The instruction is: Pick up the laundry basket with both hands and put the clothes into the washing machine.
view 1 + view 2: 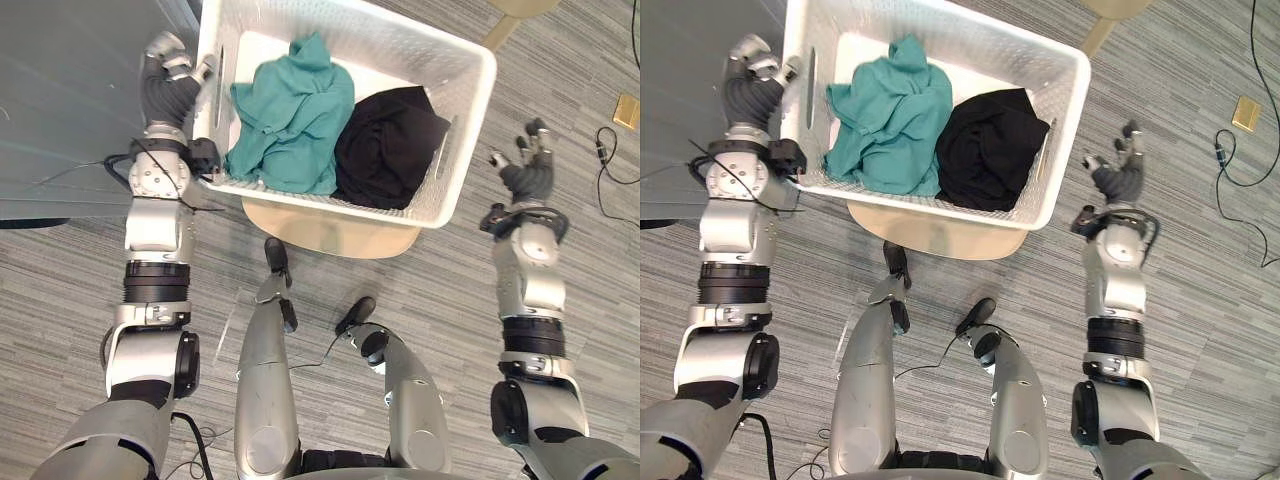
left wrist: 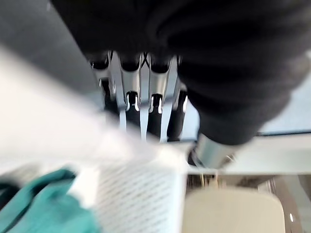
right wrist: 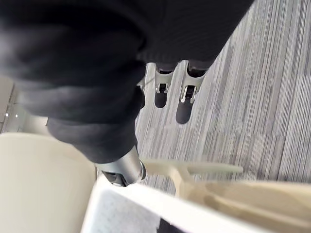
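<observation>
The laundry basket rests on a beige seat, holding a teal garment beside a black garment. The left hand lies against the basket's left wall, fingers partly curled. The right hand hovers above the carpeted floor, clear of the basket's right wall, fingers spread apart, holding nothing

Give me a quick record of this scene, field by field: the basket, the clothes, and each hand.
basket: white laundry basket, resting on a beige seat
contents: teal garment on the left, black garment on the right
left hand: at the basket's left wall
right hand: open, apart from the basket's right side, above the carpet
status: basket already set down
</observation>
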